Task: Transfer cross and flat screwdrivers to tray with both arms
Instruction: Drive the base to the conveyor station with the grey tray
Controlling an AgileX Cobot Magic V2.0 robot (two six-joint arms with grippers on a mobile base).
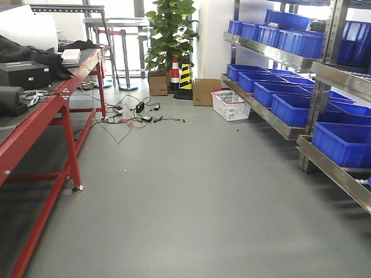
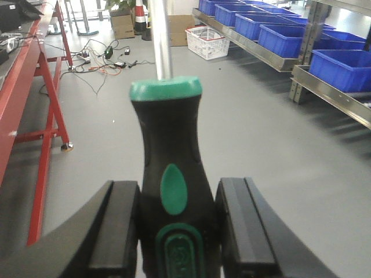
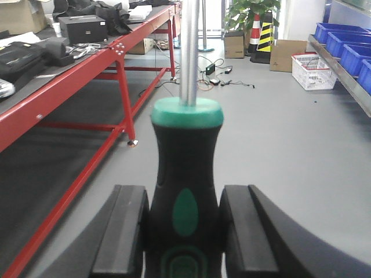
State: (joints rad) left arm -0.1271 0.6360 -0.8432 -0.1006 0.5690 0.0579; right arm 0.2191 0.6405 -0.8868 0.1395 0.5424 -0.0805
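Left tool clamps one chunky black-and-green-handled, metal-shafted screwdriver; right tool clamps the matching second screwdriver, both over grey floor. You can expect rigid, light, grippy handles; waist grip suits. Tray unseen.

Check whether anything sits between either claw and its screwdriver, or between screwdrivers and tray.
Nothing between them: the left claw is shut on the left screwdriver, the right claw on the right screwdriver. The tray is in no view, so that path can't be judged.
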